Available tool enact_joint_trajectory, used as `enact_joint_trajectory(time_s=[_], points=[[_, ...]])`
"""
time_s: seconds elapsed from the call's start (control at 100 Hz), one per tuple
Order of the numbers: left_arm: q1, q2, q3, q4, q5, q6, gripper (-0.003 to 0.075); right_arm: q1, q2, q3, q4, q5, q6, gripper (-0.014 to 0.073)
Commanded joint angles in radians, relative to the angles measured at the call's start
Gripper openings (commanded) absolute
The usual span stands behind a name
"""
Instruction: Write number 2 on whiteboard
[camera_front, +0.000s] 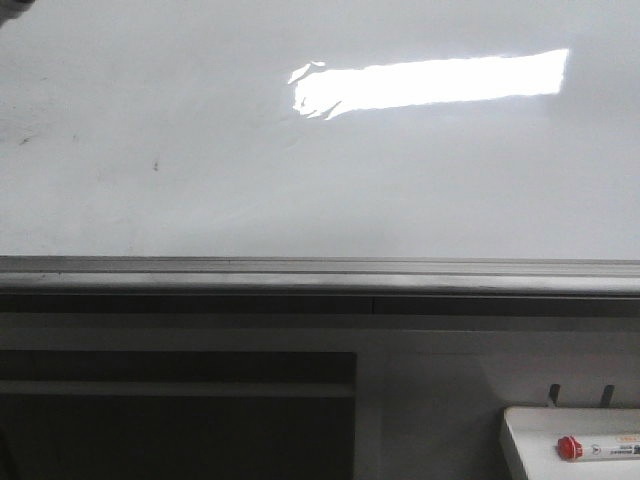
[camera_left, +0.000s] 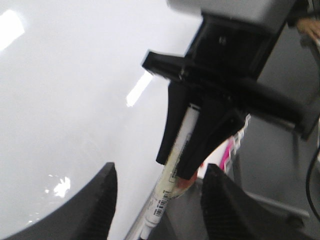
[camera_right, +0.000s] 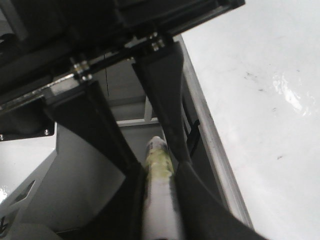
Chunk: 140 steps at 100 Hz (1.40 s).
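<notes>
Holding a thin white marker pen (camera_left: 165, 195) tight, the right gripper (camera_left: 176, 167) has its two black fingers pressed on the pen's sides. The pen has a small barcode sticker, and one end looks a bit yellow in the right wrist view. The left gripper (camera_left: 160, 170) is spread wide, with its bumpy black fingers (camera_left: 100, 200) far apart. The pen's tip pokes in between them, but they do not squeeze it.

The big shiny white whiteboard (camera_front: 300, 180) fills the top of the front view, right beside both grippers. It has a bright patch of light and a few tiny dark smudges. A long grey metal frame (camera_front: 300, 268) runs along its lower edge. Below, on the right, a small white tray (camera_front: 520, 440) holds a red-capped marker (camera_front: 600, 447) lying flat.
</notes>
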Motion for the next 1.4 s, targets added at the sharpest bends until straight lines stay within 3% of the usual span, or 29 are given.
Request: enact_joint_trajectory(time_s=[0.0, 0.17, 0.27, 0.59, 1.06, 1.39], points=[[0.009, -0.111, -0.002, 0.08, -0.091, -0.141, 0.0273, -0.004, -0.031, -0.032, -0.008, -0.126, 0.001, -0.0071], [0.037, -0.307, 0.109, 0.37, -0.064, -0.474, 0.0102, -0.091, -0.01, -0.032, -0.008, -0.241, 0.001, -0.0071], [0.048, -0.406, 0.188, 0.417, -0.067, -0.53, -0.0023, -0.166, 0.023, -0.034, 0.007, -0.261, 0.001, -0.0071], [0.048, -0.483, 0.338, 0.361, -0.086, -0.544, -0.002, -0.209, 0.127, -0.034, 0.013, -0.276, 0.001, -0.0071], [0.048, -0.483, 0.345, 0.317, -0.161, -0.544, -0.002, -0.211, 0.218, -0.046, 0.013, -0.33, 0.001, -0.0071], [0.048, -0.483, 0.345, 0.27, -0.161, -0.544, -0.002, -0.28, 0.259, -0.187, 0.011, -0.294, 0.001, -0.0071]])
